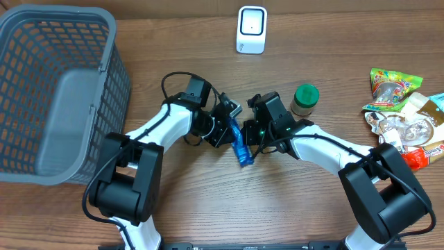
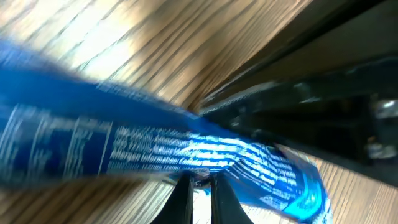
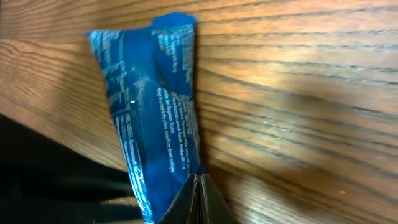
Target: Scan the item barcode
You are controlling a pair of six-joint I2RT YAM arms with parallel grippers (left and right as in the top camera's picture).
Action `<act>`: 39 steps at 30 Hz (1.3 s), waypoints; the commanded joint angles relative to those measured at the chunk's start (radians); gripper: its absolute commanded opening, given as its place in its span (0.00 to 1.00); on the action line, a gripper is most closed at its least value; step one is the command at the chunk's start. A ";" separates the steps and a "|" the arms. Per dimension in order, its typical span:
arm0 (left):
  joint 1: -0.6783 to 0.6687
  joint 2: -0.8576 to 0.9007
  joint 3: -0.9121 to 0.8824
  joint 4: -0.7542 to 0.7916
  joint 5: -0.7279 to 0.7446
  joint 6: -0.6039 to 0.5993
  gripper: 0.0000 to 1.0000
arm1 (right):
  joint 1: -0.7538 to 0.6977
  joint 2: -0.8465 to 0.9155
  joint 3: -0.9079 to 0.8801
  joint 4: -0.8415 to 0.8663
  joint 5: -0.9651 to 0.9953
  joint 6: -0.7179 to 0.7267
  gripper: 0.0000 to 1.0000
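Observation:
The item is a long blue packet (image 1: 241,147) with white print, held just above the table's middle between both arms. My left gripper (image 1: 232,135) is shut on its edge; in the left wrist view the packet (image 2: 155,149) runs across above the gripper (image 2: 200,182), blurred. My right gripper (image 1: 250,141) is shut on the packet's other side; in the right wrist view the packet (image 3: 152,106) stands up from the pinched gripper (image 3: 198,182). No barcode shows in any view. The white scanner (image 1: 251,29) stands at the table's far edge.
A large grey mesh basket (image 1: 104,83) fills the left side. A green-lidded jar (image 1: 304,99) stands just right of the grippers. Several snack packets (image 1: 406,118) lie heaped at the right edge. The right arm's dark body (image 2: 323,106) crosses the left wrist view.

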 commanded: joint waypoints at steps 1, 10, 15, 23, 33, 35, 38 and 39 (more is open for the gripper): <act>-0.036 -0.018 -0.006 0.040 0.039 -0.045 0.04 | 0.005 0.023 -0.002 0.009 -0.021 0.002 0.04; -0.051 -0.018 -0.006 0.126 -0.009 -0.130 0.04 | 0.005 0.061 -0.002 0.008 -0.024 0.002 0.04; -0.052 -0.018 -0.006 0.176 -0.007 -0.159 0.04 | 0.005 0.061 -0.002 0.007 0.024 0.002 0.04; -0.072 -0.018 -0.006 0.211 -0.075 -0.178 0.04 | -0.039 0.033 -0.001 -0.032 0.109 0.006 0.04; -0.072 -0.004 -0.005 0.266 -0.068 -0.218 0.05 | -0.207 -0.304 -0.002 -0.245 0.320 -0.011 0.04; -0.072 -0.006 0.013 0.265 -0.030 -0.226 0.04 | -0.232 -0.378 -0.002 -0.267 0.321 -0.032 0.04; -0.072 -0.024 0.064 0.206 -0.014 -0.241 0.04 | -0.242 -0.430 -0.002 -0.289 0.321 -0.037 0.04; -0.074 -0.035 0.089 0.168 -0.018 -0.241 0.05 | -0.242 -0.434 -0.002 -0.291 0.321 -0.042 0.05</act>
